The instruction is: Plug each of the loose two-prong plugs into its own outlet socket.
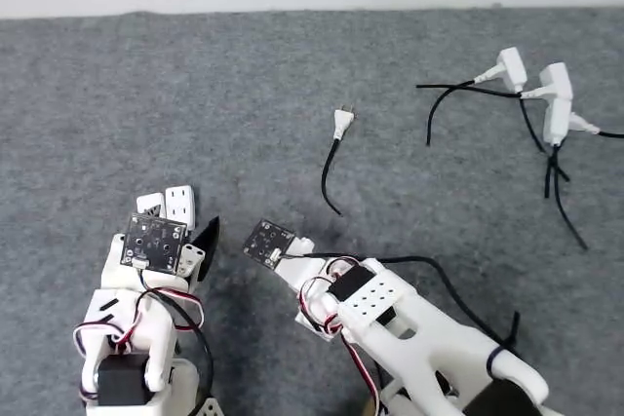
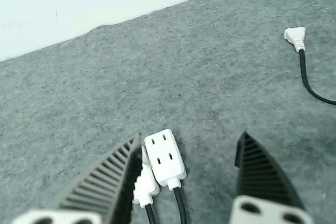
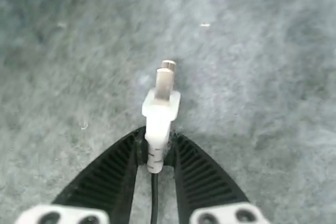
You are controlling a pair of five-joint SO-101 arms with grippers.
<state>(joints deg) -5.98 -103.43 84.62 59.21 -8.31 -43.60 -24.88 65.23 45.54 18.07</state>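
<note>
Grey carpeted tabletop (image 1: 292, 65), pale wall behind. The right gripper (image 3: 157, 139) is clamped tight on a white two-prong plug (image 3: 160, 111) with a black cord, prongs poking out just past its fingertips. The left gripper (image 2: 190, 148) is spread wide. A white block-shaped outlet socket (image 2: 165, 158) lies on the table below its raised jaws, with a second white connector (image 2: 145, 184) just beside the socket. Well ahead lies another white loose plug (image 2: 295, 35) on a black lead. Farthest off, a cluster of white connectors (image 1: 556, 80) trails black cords.

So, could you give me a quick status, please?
Right gripper shut on plug. Left gripper open above socket. Second plug lies loose. No obstruction seen.
</note>
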